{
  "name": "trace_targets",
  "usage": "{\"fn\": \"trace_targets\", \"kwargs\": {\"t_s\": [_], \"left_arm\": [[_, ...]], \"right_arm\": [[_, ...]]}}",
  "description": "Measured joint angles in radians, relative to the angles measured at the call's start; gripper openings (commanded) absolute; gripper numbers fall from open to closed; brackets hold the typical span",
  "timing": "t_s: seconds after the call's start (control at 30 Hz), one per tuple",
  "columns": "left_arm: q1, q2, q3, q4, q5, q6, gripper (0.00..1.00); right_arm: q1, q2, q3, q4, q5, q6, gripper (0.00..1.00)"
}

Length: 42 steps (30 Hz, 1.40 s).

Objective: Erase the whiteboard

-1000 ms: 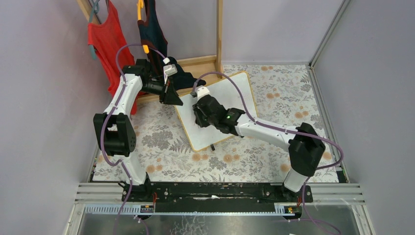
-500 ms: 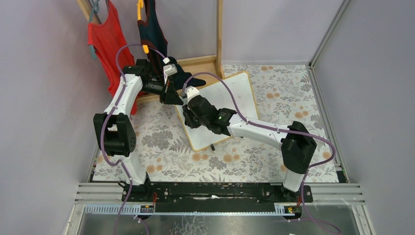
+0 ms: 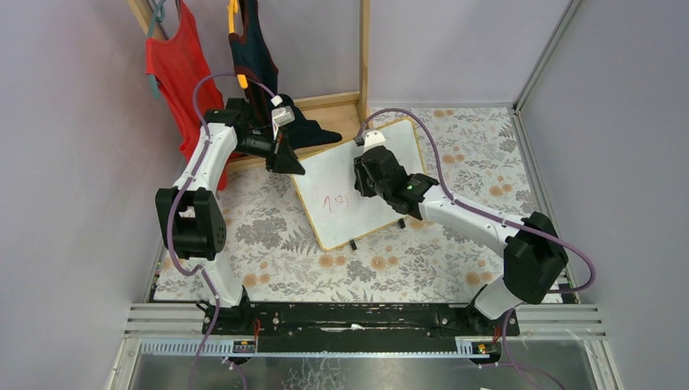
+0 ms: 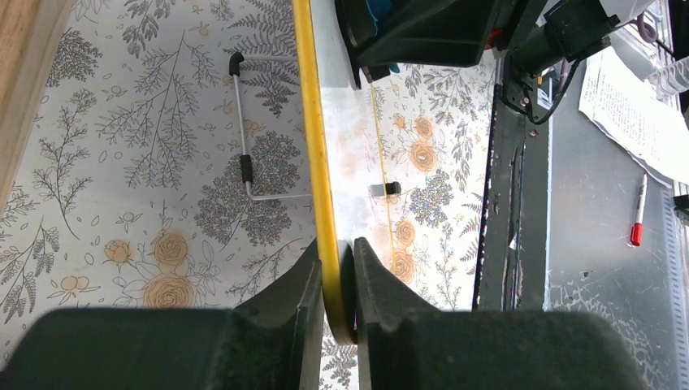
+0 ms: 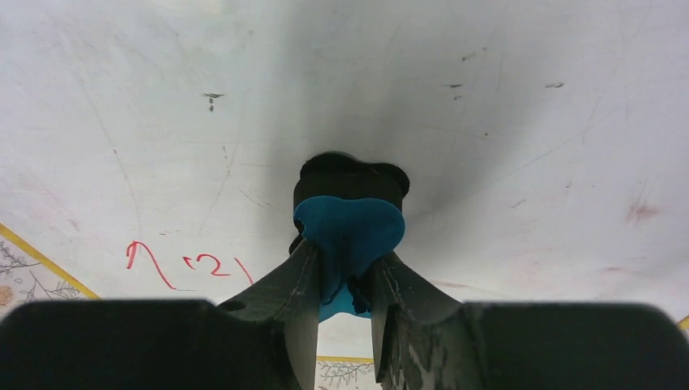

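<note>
The whiteboard (image 3: pixel 345 223) stands tilted on the floral cloth, with a yellow frame and red characters (image 3: pixel 337 201) on its lower left face. My left gripper (image 3: pixel 289 165) is shut on the board's upper left edge; in the left wrist view its fingers (image 4: pixel 337 284) pinch the yellow frame (image 4: pixel 313 146). My right gripper (image 3: pixel 367 172) is over the board's upper middle, shut on a blue eraser (image 5: pixel 349 219) whose black pad presses on the white face (image 5: pixel 504 97). The red characters (image 5: pixel 195 264) lie to the eraser's lower left.
A wooden rack (image 3: pixel 365 49) at the back holds a red garment (image 3: pixel 175 65) and a dark garment (image 3: pixel 252 49). The board's wire stand (image 4: pixel 242 154) rests on the floral cloth (image 3: pixel 463 162). A red marker (image 4: pixel 638 219) and paper (image 4: pixel 634 106) lie beyond the rail.
My right gripper with the eraser swung left across the board, then back right and up, uncovering the red characters. The left gripper kept still on the frame.
</note>
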Motion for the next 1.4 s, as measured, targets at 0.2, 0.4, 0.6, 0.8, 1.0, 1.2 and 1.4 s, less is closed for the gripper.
{"fn": "trace_targets", "kwargs": {"t_s": [0.2,0.4,0.6,0.8,1.0,1.2,1.4], "left_arm": [[0.000,0.000,0.000,0.000,0.000,0.000,0.00],[0.000,0.000,0.000,-0.001,0.000,-0.002,0.00],[0.000,0.000,0.000,0.002,-0.004,-0.004,0.00],[0.000,0.000,0.000,0.002,-0.002,-0.004,0.00],[0.000,-0.001,-0.004,0.011,-0.001,-0.007,0.00],[0.000,-0.001,-0.008,0.016,0.003,-0.010,0.00],[0.000,-0.002,-0.009,0.016,0.006,-0.015,0.00]], "right_arm": [[-0.008,-0.011,-0.024,0.019,0.005,-0.002,0.00],[0.061,0.031,-0.006,0.026,0.028,0.004,0.00],[0.183,0.128,0.067,0.023,0.039,0.023,0.00],[0.224,0.167,0.093,0.032,0.007,0.044,0.00],[0.213,0.166,0.092,0.030,-0.003,0.048,0.00],[0.129,0.065,-0.040,0.068,-0.049,0.061,0.00],[-0.030,-0.078,-0.168,0.037,-0.015,0.054,0.00]]}}
